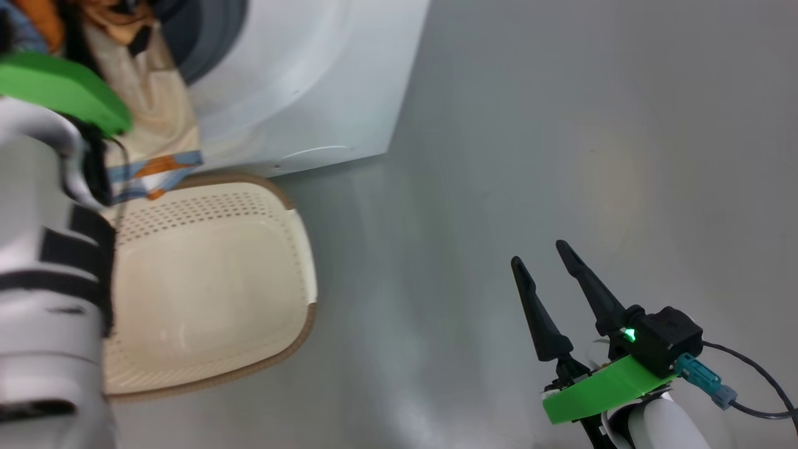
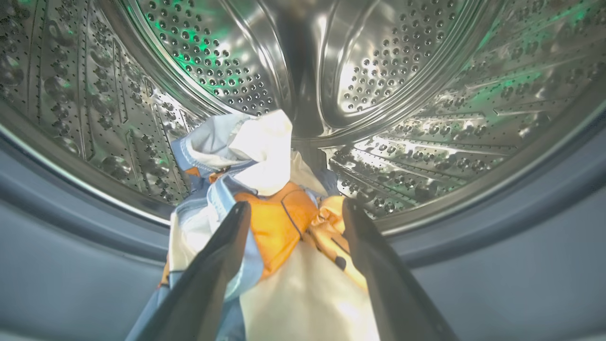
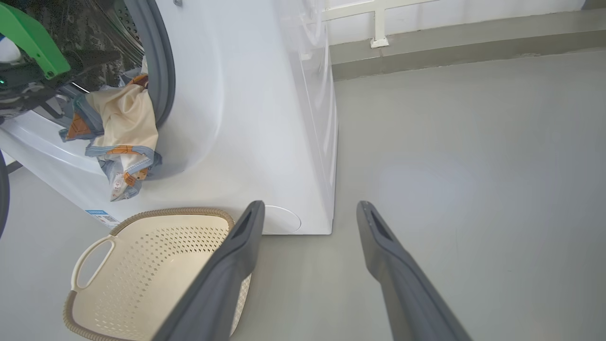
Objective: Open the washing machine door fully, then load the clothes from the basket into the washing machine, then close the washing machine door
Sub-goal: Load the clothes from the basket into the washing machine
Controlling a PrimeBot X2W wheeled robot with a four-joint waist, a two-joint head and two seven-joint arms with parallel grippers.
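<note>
- The left gripper (image 2: pixel 296 204) sits at the mouth of the washing machine (image 3: pixel 265 118), pointing into the drum (image 2: pixel 213 61). Its fingers stand wide apart, and the clothes (image 2: pixel 279 222) lie loose between them, apparently not pinched.
- The clothes straddle the machine's gasket (image 2: pixel 71 246), their length running along the fingers. One end is in the drum and the tail hangs down the machine's front.
- That tail, below and behind the left fingertips, probably needs pushing in; the left arm is nearer.
- The basket (image 3: pixel 156 214), just before the machine under the tail, looks empty.
- The right gripper (image 3: pixel 310 204) is spread and empty, well off the machine's side.
</note>
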